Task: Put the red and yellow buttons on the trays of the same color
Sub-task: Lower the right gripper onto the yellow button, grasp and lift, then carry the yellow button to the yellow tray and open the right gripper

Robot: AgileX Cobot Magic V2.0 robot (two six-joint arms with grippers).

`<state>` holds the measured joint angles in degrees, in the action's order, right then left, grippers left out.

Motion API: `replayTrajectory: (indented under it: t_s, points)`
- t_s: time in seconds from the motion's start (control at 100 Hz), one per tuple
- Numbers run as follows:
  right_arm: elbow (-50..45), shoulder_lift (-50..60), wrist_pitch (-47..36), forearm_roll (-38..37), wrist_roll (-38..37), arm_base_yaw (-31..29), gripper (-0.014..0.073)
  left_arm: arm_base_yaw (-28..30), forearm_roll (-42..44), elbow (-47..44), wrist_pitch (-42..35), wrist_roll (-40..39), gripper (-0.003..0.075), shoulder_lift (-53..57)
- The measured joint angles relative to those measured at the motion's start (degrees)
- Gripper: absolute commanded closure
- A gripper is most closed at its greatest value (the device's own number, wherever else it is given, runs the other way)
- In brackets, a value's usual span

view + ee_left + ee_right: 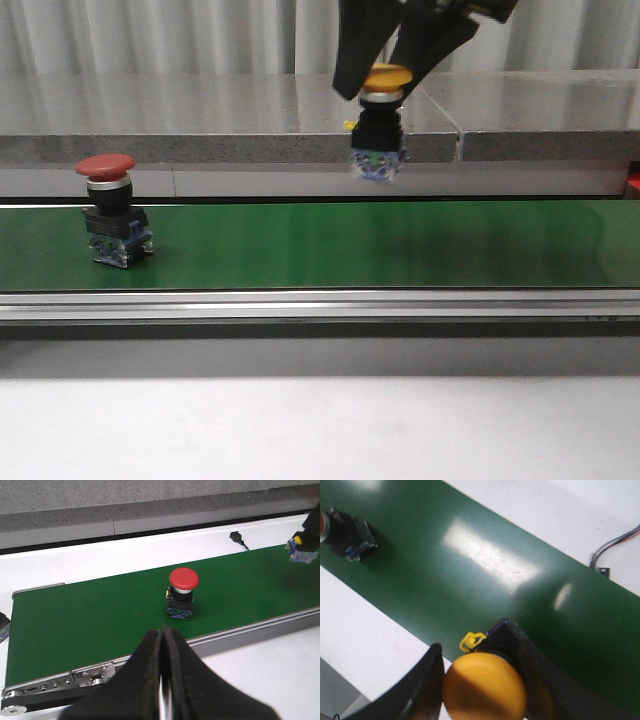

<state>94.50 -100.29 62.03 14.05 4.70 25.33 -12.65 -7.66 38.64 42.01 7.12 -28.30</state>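
Observation:
The yellow button [384, 80] with its black body hangs above the green belt [320, 245], held by my right gripper [380, 75], which is shut on its cap. From the right wrist, the yellow button [485, 687] fills the gap between the two black fingers [420, 690]. The red button [108, 168] stands upright on the belt's left part, also seen as the red button [183, 579] in the left wrist view. My left gripper [164, 635] is shut with nothing in it, hovering short of the belt's near rail. Only the edge of a red tray shows, at the far right behind the belt.
A grey stone ledge [200, 110] runs behind the belt. The belt's metal rail [320, 300] lines its front edge. White tabletop [320, 430] lies in front. A small cable connector [236, 537] rests on the white surface beyond the belt.

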Motion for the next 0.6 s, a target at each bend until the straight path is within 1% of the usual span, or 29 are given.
replayTrajectory:
  t_s: [0.25, 0.6]
  points:
    - [-3.0, 5.8, 0.9, 0.0, -1.3, -7.9, 0.037, 0.0, 0.0, 0.0, 0.0, 0.0, 0.0741, 0.0]
    - [-9.9, 11.8, 1.1, -0.1, -2.6, -24.4, 0.037, 0.0, 0.0, 0.0, 0.0, 0.0, 0.0741, 0.0]
